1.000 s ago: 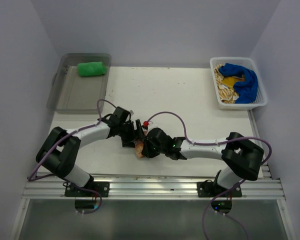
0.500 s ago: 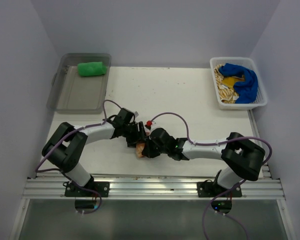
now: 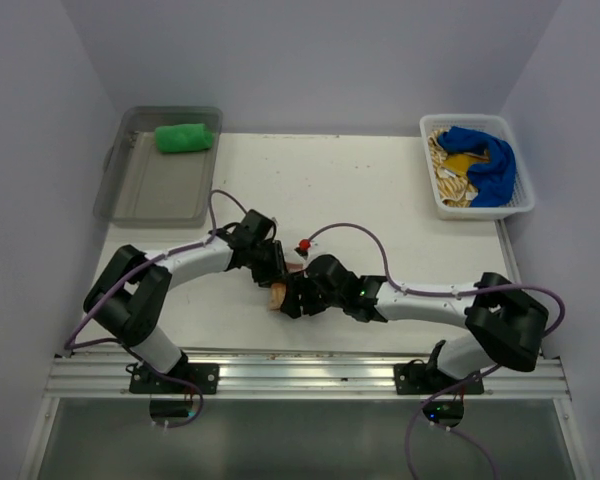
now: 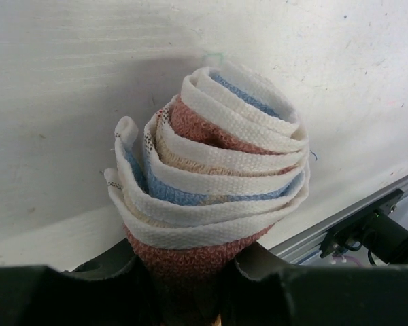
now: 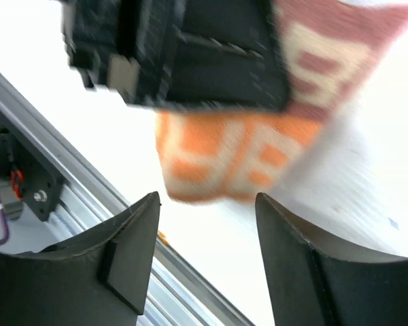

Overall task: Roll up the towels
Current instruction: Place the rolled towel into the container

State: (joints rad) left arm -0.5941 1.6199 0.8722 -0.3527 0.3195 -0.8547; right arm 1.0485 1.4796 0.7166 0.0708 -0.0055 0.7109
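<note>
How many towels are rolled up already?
One looks done: the green towel lies rolled in the clear bin. The orange-and-white towel is rolled in the left claw; the right claw is open. The blue towel and yellow-tan towel lie unrolled in the white basket.

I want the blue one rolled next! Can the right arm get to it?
Probably yes: the blue towel lies on top in the open white basket, and the right gripper is open.

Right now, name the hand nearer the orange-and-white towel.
Left. The left hand grips the orange-and-white towel around its middle; the right hand hangs open just short of it.
</note>
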